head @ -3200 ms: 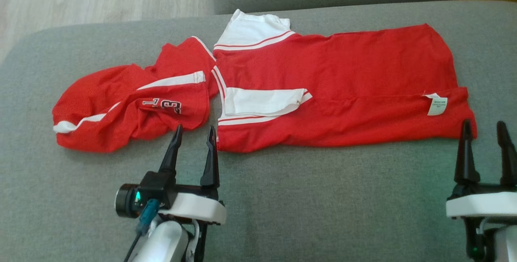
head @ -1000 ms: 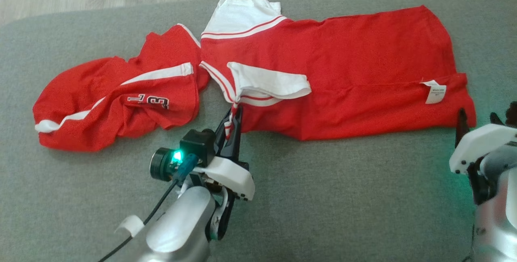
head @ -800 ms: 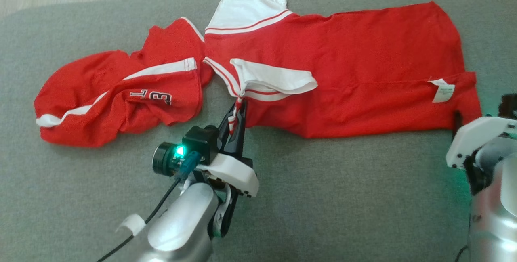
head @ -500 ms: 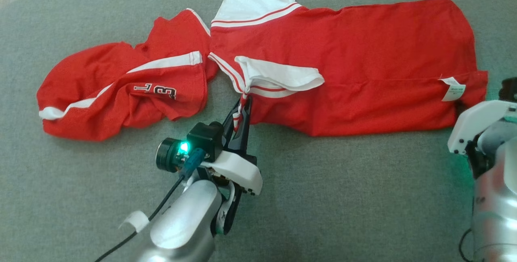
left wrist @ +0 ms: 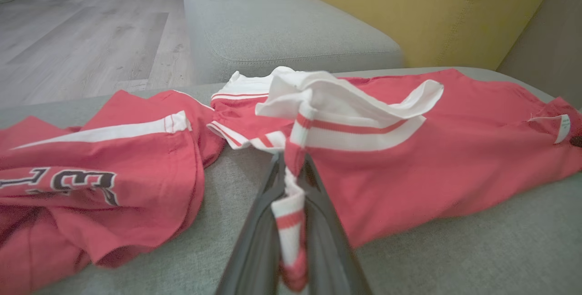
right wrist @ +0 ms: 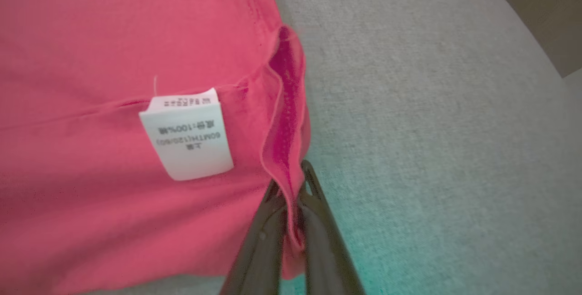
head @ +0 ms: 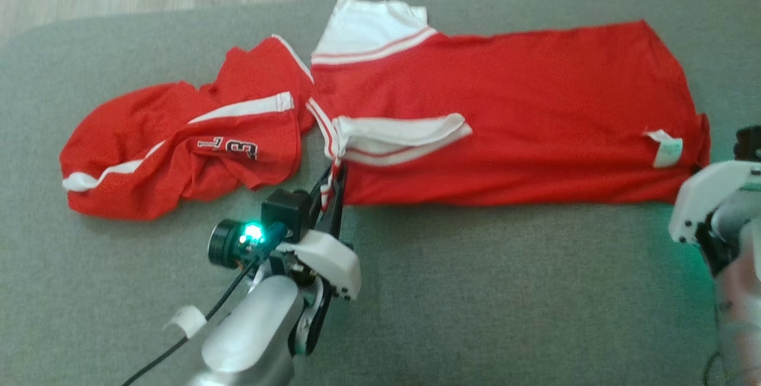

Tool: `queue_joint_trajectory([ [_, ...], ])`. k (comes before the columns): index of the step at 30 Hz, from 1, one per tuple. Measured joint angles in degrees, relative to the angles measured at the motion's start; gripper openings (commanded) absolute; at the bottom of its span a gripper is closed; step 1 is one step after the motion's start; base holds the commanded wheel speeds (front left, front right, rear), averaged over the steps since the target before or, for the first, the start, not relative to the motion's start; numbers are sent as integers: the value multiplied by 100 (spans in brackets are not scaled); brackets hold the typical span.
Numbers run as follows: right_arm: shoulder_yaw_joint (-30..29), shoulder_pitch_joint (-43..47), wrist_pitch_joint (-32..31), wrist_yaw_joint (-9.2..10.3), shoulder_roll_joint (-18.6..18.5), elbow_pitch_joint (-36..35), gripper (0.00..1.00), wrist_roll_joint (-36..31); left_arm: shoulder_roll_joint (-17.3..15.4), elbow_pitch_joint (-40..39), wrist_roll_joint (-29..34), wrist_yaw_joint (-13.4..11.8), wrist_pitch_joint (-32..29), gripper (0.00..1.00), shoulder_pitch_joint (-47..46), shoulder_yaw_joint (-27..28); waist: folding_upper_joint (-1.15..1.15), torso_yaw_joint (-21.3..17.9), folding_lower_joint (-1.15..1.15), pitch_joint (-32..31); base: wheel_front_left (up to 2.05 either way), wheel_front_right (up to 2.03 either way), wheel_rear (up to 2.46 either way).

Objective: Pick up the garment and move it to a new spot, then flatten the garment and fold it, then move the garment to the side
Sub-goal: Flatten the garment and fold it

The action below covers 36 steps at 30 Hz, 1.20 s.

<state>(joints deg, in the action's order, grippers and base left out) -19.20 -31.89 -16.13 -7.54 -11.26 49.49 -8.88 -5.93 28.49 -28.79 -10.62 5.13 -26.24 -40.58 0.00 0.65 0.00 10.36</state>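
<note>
red garment (head: 505, 112) lies flat on grey sofa cushion (head: 475, 291). left claw (head: 332, 187) pinches its striped cuff (left wrist: 291, 204) at 7 o'clock; right claw (right wrist: 293, 190) pinches the hem (right wrist: 284, 140) at 4 o'clock, beside white label (right wrist: 188, 133).

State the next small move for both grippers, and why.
Probably lift both grippers together: the left gripper is shut on the striped edge of the shirt, the right gripper on its hem, and it lies on the couch, not yet moved.
</note>
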Motion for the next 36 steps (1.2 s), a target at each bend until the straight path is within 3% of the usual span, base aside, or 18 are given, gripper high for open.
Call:
queue_joint_trajectory([
  [6,478,268,-216,0,-368,11,0,291,-90,110,-42,11,-277,0,232,-133,0,-35,0,-302,0,0,0],
  [11,1101,664,-771,0,-625,-188,0,854,-169,118,-156,60,-650,0,493,-259,0,-39,-1,-662,0,0,0],
  [19,1993,1871,-1869,0,-1165,-1368,0,2224,-527,-271,-309,100,-1504,0,1067,-493,0,7,-2,-1162,0,0,0],
  [26,1761,2680,-2380,0,-1412,-2572,0,2717,-836,-1094,-368,-78,-2038,0,1388,-595,0,48,-1,-1224,0,0,0],
  [32,1022,3037,-2362,0,-983,-3030,0,2702,-924,-1417,-368,-254,-2178,0,1622,-676,0,67,-1,-1193,0,0,0],
  [33,887,3062,-2303,0,-873,-3061,19,2660,-924,-1435,-368,-258,-2178,0,1629,-687,0,74,-1,-1181,0,0,0],
  [34,733,3081,-2207,0,-764,-3108,100,2605,-921,-1462,-368,-266,-2178,18,1628,-693,0,81,0,-1168,0,0,0],
  [35,573,3079,-2128,0,-644,-3153,100,2580,-917,-1486,-368,-301,-2178,70,1628,-701,0,87,0,-1155,0,0,0],
  [36,445,3079,-2041,0,-535,-3206,100,2557,-916,-1492,-368,-301,-2176,100,1628,-704,0,92,0,-1144,0,0,0],
])
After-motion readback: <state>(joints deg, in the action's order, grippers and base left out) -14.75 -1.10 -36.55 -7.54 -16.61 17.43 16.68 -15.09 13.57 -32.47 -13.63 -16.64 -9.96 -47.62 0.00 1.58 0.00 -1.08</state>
